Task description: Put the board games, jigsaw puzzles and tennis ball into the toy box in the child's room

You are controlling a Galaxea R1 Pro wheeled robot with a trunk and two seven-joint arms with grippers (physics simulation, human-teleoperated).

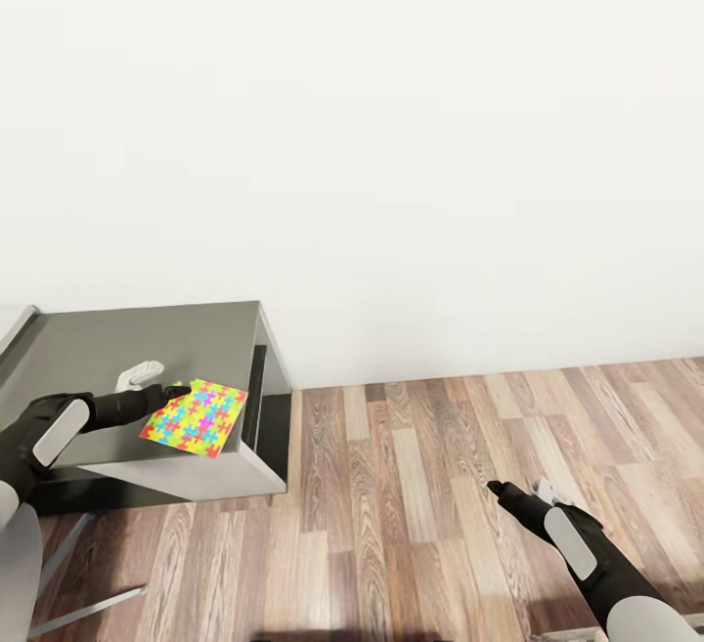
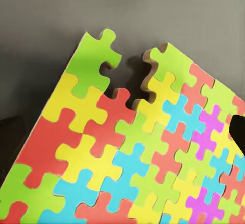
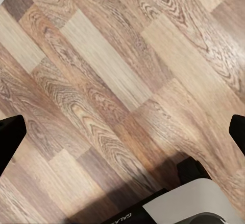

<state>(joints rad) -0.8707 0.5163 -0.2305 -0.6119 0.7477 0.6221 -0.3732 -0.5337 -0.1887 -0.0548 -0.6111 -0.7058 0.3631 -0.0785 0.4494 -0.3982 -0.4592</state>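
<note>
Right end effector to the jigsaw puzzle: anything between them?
Head view: only bare wood floor between the right end effector and the jigsaw puzzle, which lies on the dark grey side unit under the left end effector.

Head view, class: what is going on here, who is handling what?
The robot's left gripper is open and empty over one jigsaw puzzle lying on the dark grey side unit. The left wrist view shows the sheet close up, with a gap in its edge where a piece seems missing. The right gripper holds nothing and hangs over the wooden floor; it is open.
</note>
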